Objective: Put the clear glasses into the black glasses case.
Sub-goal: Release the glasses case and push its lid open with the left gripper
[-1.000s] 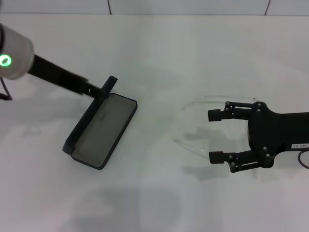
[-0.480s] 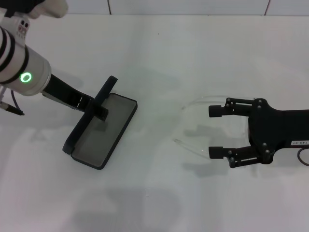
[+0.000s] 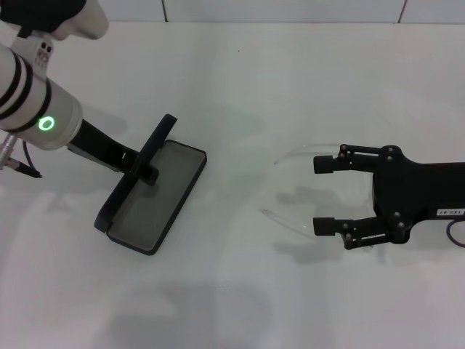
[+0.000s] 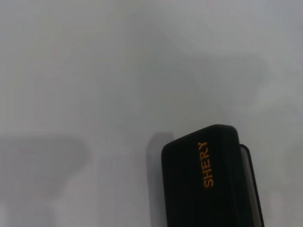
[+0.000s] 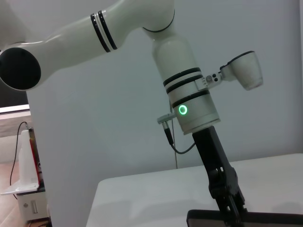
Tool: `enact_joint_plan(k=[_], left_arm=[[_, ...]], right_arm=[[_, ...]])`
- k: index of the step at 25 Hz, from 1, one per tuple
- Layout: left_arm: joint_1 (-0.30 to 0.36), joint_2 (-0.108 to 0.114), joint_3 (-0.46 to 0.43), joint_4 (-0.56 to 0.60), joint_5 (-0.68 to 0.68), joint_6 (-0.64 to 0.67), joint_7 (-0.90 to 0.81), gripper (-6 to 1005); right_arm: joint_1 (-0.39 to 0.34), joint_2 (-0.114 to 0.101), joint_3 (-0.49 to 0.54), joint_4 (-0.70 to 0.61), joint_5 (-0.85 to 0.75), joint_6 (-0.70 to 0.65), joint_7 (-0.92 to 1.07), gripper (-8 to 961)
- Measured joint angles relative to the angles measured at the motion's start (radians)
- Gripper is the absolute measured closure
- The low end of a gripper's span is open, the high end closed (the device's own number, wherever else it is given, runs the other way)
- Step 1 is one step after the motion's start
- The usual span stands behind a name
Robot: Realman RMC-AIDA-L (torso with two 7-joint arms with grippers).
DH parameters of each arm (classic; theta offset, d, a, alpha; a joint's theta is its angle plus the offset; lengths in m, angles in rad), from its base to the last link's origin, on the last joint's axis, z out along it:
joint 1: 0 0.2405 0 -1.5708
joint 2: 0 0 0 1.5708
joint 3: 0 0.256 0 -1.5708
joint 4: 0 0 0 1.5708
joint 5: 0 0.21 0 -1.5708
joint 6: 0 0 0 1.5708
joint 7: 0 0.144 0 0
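The black glasses case (image 3: 156, 195) lies open on the white table at left, grey lining up, its lid standing upright along the left side. My left gripper (image 3: 143, 169) is closing on that lid near its middle. The left wrist view shows the lid's outer face (image 4: 203, 184) with gold lettering. From the right wrist view, the left gripper (image 5: 229, 203) reaches down onto the case (image 5: 213, 220). The clear glasses (image 3: 294, 153) lie at right, thin arms pointing towards the case. My right gripper (image 3: 323, 195) is open, well above them, one finger beside each arm.
A white table (image 3: 232, 87) spreads around both objects. A wall seam runs along the far edge. A cable (image 3: 456, 234) loops by the right wrist.
The left arm has swung so its wrist is lower, and its gripper has come down to the lid. The right gripper shifted slightly towards the table's far edge.
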Motion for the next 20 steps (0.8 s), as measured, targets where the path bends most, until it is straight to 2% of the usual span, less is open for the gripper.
enact_joint_plan(k=[6,11,20], left_arm=[[0.002,-0.001,0.000,0.008,-0.005,-0.002,0.017,315],[0.002,-0.001,0.000,0.010,-0.004,-0.003,0.035,542],[0.005,-0.001,-0.003,0.046,-0.006,-0.008,0.145,707]], right_arm=[[0.000,0.000,0.002,0.000,0.000,0.002,0.000,94],[-0.004,0.000,0.002,0.000,0.002,0.002,0.000,94],[-0.007,0.000,0.012,0.019,0.015,0.001,0.000,94]])
